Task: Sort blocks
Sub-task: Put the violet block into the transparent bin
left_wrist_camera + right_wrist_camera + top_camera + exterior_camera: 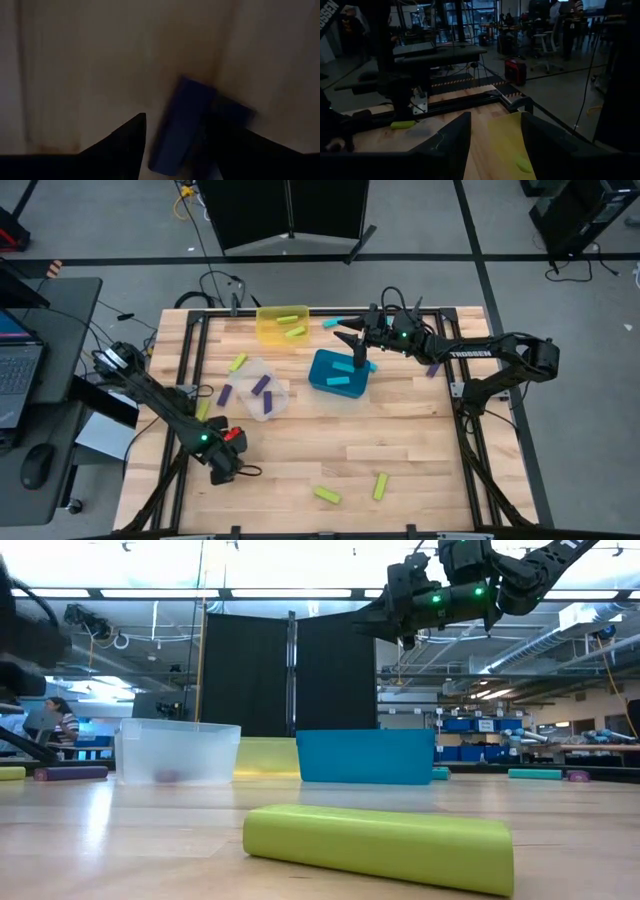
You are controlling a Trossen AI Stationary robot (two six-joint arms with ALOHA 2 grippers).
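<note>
My left gripper (224, 468) is low at the table's near-left part. In its wrist view its gripper (172, 145) is part open around a purple block (182, 117). My right gripper (352, 343) hangs open and empty high above the teal bin (322, 380), which holds cyan blocks (338, 378). The low view shows that gripper (400, 622) well above the teal bin (365, 757). Past that gripper (495, 145) lies the yellow bin (507, 142). Loose yellow-green blocks (327, 496) (381, 486) lie flat near the near edge; one (380, 845) fills the low view's foreground. My left gripper has the purple block between its two fingers (127, 145), which come at it from above, pointing down. The block's near end (165, 160) sits slanted across the gap. Whether the block rests on the table or is lifted, I cannot tell.
The yellow bin (282, 323) holds two yellow-green blocks. The clear bin (262, 392) holds purple blocks. Loose blocks lie at the left (238, 362) (225, 393) (203, 408), and cyan (330, 322) and purple (433, 367) ones farther right. Bare wood spreads across the near middle.
</note>
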